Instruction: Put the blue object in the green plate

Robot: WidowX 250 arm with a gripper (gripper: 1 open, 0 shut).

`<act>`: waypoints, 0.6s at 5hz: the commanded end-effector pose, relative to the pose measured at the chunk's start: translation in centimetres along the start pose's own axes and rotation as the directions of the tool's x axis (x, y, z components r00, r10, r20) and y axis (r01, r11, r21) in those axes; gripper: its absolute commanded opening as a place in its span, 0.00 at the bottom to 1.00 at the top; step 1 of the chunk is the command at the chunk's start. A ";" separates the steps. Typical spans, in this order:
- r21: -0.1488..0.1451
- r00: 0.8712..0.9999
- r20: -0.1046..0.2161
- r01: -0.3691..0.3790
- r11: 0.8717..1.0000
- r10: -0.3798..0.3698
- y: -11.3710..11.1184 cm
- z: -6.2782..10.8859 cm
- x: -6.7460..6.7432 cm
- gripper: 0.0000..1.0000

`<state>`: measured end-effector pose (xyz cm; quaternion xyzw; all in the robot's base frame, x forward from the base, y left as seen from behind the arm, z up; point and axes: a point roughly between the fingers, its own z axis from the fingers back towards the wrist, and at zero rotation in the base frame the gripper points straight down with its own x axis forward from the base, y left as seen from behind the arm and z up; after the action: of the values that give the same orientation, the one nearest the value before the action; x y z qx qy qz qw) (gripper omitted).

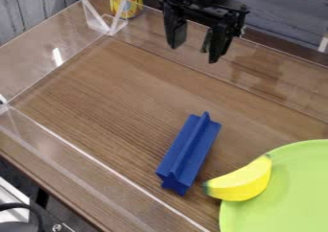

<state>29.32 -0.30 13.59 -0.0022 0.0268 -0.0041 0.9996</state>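
From my seat I see the gripper [195, 39] hanging at the far side of the counter [115, 92], pointing straight down with its dark fingers [214, 46] spread apart and nothing between them. It hovers clear of the wood-grain surface, well apart from everything I have to handle.

The blue object [190, 151] lies flat on the counter toward the near right corner, its long axis running from the near edge up toward the far right at a slight slant. I can make out the ridge running along its top (the star-shaped profile shows best at the near end). Just to its right is a yellow banana-shaped toy [243, 181], which lies partly on the green plate [292, 193] and overhangs the plate's left rim; whether the banana touches the blue object's near end I cannot tell, though they look very close. The plate itself sits in the near right corner and is cut off by the picture's right and bottom edges. The blue object is wholly off the plate, beside its left rim.

Clear plastic walls [52, 58] fence the counter along the left and near sides. Behind the far left corner stands a yellow can [125, 0], outside the fenced area as far as I can judge.
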 end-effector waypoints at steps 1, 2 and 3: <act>-0.005 1.000 -0.003 -0.007 1.000 0.007 -0.3 -0.7 -0.4 1.00; -0.021 0.999 0.036 -0.024 0.999 0.025 -1.1 -1.6 -1.8 1.00; -0.034 0.998 0.061 -0.032 0.999 0.034 -1.5 -2.3 -2.4 1.00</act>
<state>26.51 -1.66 10.30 -0.0168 0.0193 0.0158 0.9995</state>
